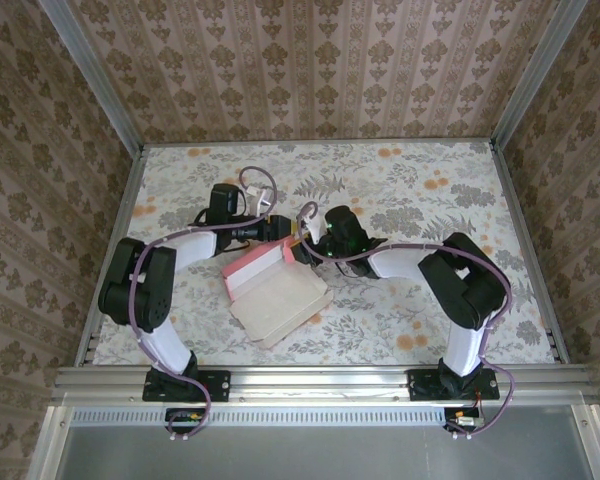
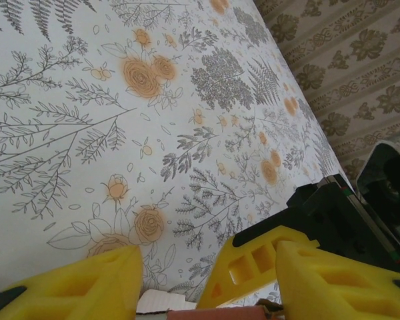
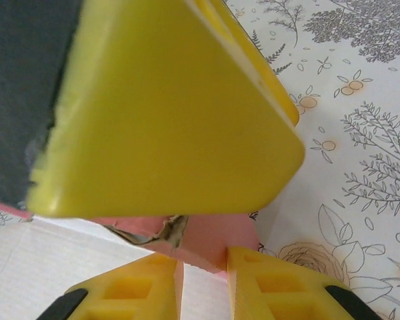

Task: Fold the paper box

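Pink card paper box [image 1: 276,290], pale inside

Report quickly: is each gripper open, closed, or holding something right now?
The left gripper: part shut, holding an edge of the paper box between its fingers.
The right gripper: part open, closing on the paper box's pink wall.

A blurred yellow finger [image 3: 167,113] hides much of the paper box [image 3: 207,243], its lower part cut off.
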Motion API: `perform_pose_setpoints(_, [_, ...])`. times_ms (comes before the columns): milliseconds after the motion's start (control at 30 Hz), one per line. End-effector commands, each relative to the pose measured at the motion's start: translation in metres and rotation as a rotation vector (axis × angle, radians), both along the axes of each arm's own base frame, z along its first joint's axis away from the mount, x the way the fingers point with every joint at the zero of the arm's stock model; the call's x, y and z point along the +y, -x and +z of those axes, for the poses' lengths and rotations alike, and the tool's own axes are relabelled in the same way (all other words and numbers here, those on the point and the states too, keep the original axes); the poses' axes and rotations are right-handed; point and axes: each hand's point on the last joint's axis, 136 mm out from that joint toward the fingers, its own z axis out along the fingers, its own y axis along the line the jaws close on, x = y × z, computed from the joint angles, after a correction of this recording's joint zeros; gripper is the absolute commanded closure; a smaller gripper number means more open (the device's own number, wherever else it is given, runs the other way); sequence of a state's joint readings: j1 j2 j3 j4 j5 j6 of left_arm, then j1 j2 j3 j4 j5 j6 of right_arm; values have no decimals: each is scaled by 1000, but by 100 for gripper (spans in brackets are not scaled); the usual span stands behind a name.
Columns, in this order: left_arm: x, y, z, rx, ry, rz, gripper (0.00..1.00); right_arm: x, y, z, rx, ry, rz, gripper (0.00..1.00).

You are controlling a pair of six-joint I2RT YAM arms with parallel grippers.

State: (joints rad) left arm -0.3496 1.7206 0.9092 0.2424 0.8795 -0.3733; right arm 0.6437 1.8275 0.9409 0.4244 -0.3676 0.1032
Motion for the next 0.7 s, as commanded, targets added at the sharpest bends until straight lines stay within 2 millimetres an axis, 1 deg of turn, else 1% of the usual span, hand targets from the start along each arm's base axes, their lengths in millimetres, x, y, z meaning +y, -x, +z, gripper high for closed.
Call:
perform_pose_setpoints(0, [-3,3,-9,46,0,-31,46,11,-14,10,-69,-16,-16,77])
perform_pose_setpoints(67, [-4,3,-9,52,4,-38,46,11,-18,10,-84,-11,-33,78])
perform_pose_setpoints(267, [-6,2,-7,61,11,-55,47,17,-19,5,-100,-6,-61,78])
perform_pose_setpoints(467, [-7,2,-7,70,18,-64,47,19,-27,3,-104,-36,-101,78])
perform_pose_setpoints(667, [-8,3,-6,73,23,-70,47,22,-29,2,-94,-57,-118,79])
